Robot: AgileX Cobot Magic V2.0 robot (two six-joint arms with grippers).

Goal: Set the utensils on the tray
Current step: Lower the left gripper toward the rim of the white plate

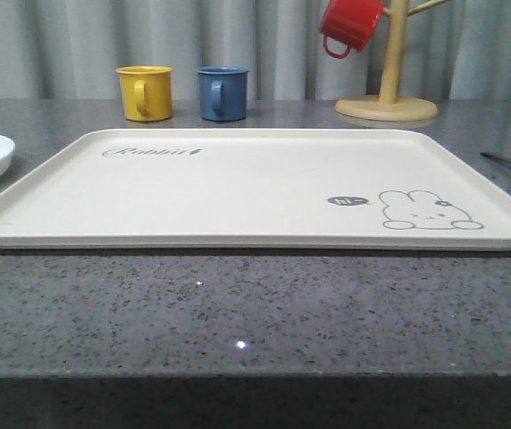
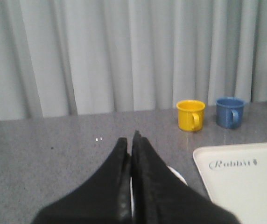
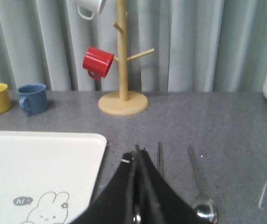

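Both the left end effector (image 2: 132,140) and right end effector (image 3: 136,153) have fingers pressed together.

Manipulator end effectors: external appearance

The left gripper (image 2: 134,140) consisted of two matte black fingers (image 2: 119,186), broad at the base and tapering to narrow tips, with a faintly grained surface. The right gripper (image 3: 137,151) was of the same black, tapered form; one finger (image 3: 124,186) carried a small white mark near its tip. Cables, screws and lettering could not be made out.

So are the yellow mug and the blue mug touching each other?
Apart. The front view shows bare grey table between the yellow mug and the blue mug.
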